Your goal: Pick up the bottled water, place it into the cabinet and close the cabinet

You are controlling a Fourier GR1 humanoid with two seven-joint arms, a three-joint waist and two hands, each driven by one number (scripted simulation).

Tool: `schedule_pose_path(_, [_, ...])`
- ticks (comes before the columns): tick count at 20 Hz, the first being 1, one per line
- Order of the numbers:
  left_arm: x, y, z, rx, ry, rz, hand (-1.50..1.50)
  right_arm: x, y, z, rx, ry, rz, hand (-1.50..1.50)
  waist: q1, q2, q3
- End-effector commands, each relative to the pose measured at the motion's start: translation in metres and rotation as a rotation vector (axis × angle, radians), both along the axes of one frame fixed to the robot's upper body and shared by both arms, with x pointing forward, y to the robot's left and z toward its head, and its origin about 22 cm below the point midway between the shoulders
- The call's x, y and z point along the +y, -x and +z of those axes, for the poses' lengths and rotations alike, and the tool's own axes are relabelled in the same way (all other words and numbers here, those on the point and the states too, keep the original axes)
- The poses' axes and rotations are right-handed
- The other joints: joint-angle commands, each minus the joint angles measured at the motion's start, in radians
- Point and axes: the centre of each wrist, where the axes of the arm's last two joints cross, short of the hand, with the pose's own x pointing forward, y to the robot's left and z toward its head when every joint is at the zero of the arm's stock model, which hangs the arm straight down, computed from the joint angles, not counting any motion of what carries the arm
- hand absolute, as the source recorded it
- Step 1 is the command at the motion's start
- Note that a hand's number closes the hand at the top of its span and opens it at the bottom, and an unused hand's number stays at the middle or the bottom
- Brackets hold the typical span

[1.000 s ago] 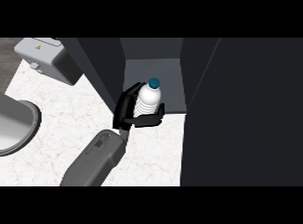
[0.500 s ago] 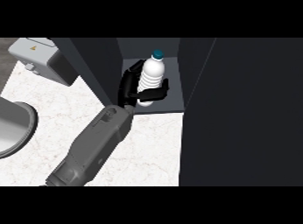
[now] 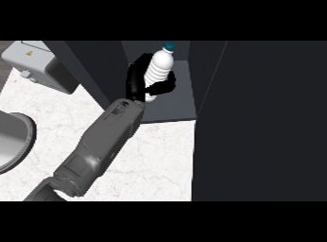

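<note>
My left hand (image 3: 144, 84) is wrapped around the bottled water (image 3: 159, 67), inside the open cabinet (image 3: 167, 105). It seems light, hard and a bit slippery, so I hold its middle.

We see the worktop (image 3: 159, 156) filling the lower left of the head view, and the cabinet (image 3: 264, 118) standing along its right and far sides. In the cabinet's open compartment (image 3: 173, 106), at the far middle, the bottled water (image 3: 159, 68) is held tilted, its cap leaning to the right, inside the opening. The robot hand (image 3: 140, 82) sits at the bottle's left and near side, curled round its lower part; its forearm (image 3: 100, 146) runs back across the worktop to the lower left. Left of the cabinet, at the far left corner, we find a toaster-like appliance (image 3: 30, 59). A round basin (image 3: 2, 142) lies at the left edge, nearer to us.
</note>
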Motion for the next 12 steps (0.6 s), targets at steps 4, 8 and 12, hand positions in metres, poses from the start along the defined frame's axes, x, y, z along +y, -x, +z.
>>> schedule_pose_path(4, [0.010,-0.021,0.020,-0.019,-0.188,0.118,-1.50,-0.004,0.000,0.014,-0.027,-0.072,0.015,-1.50,-0.004,0.006,0.000])
schedule_pose_path(8, [0.008,-0.022,0.019,-0.067,-0.218,0.160,-1.50,-0.004,-0.006,0.010,-0.037,-0.053,0.036,-1.50,0.000,0.011,-0.001])
schedule_pose_path(12, [-0.004,-0.023,0.030,-0.126,-0.120,0.047,-1.50,-0.001,-0.003,0.012,-0.029,-0.064,0.036,-1.50,-0.005,0.012,-0.002])
